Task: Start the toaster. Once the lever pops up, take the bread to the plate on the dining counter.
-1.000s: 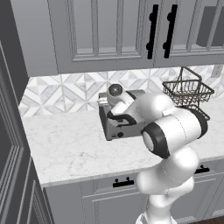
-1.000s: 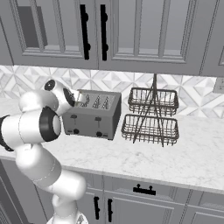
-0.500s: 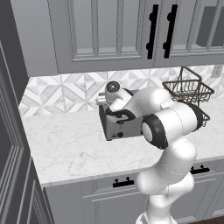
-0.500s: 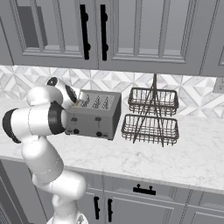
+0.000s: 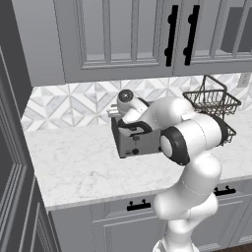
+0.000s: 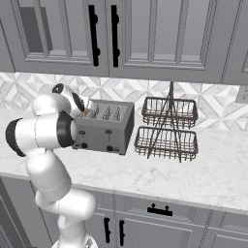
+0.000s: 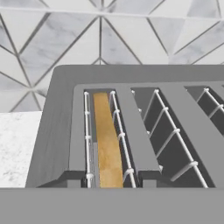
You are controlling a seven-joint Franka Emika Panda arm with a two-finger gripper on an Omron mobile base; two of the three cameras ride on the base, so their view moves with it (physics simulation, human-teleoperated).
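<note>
One bread (image 7: 107, 144) sits deep in the toaster's (image 6: 104, 127) left slot | end effector above it, cannot tell how wide | wire basket (image 6: 168, 128) just right of toaster on the surface (image 6: 203, 169) | cupboards (image 6: 145, 34) overhead | arm hides toaster's left end

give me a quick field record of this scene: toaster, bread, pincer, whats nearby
toaster: grey four-slot toaster on the white marble-look worktop, against the tiled backsplash
bread: golden-tan slice standing on edge in the leftmost slot in the hand view, between the wire guides
pincer: above the toaster's left end; fingertips hidden, so open or shut cannot be told
front controls: black knobs and levers on the toaster's front face
nearby: two-tier wire basket to the right of the toaster, apart from it
above: grey wall cabinets with black handles
</note>
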